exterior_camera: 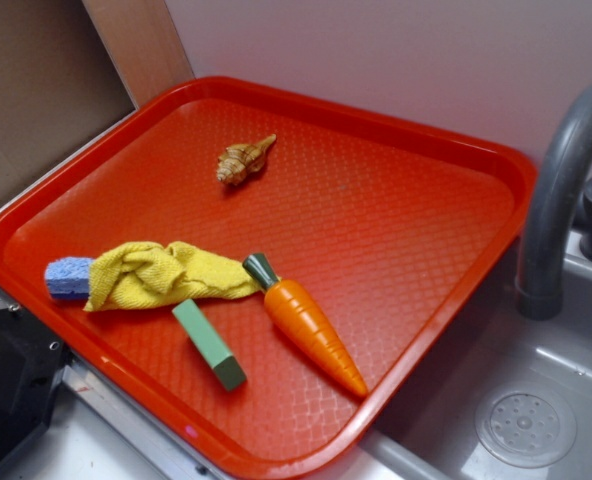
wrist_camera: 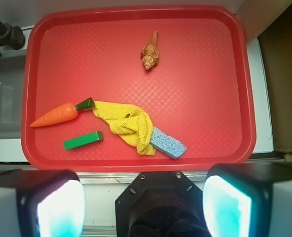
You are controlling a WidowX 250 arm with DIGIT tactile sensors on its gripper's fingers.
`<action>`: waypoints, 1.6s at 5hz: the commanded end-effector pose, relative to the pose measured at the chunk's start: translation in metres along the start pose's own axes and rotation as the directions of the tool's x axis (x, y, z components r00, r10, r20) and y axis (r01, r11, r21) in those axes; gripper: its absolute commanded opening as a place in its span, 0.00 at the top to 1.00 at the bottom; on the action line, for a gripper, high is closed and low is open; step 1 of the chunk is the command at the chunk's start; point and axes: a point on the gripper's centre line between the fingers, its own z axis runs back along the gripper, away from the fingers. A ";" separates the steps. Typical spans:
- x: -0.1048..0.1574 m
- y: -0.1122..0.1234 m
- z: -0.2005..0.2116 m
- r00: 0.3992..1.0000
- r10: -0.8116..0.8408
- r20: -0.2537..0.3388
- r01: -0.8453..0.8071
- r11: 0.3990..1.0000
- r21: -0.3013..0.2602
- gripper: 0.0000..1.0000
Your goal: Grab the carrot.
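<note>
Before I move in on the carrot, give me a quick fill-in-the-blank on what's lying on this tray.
1. The carrot lies on the red ____.
2. The carrot's green stem touches the yellow ____.
3. The cloth partly covers a blue ____.
4. Apart from the rest, toward the far side of the tray, lies a brown ____.

The green block lies beside the carrot, not touching it. The claw is open, off the tray's near edge.

Missing words: tray; cloth; sponge; shell
</note>
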 end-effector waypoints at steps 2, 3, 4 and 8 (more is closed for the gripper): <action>0.020 -0.010 -0.014 0.961 -0.260 0.095 0.251 0.963 0.100 0.00; 0.036 -0.024 -0.017 0.856 -0.493 0.157 0.476 0.869 0.131 0.00; 0.039 -0.042 -0.022 0.708 -0.672 0.215 0.672 0.736 0.087 0.00; 0.046 -0.105 -0.123 -0.075 -0.988 0.136 0.979 -0.099 -0.178 0.00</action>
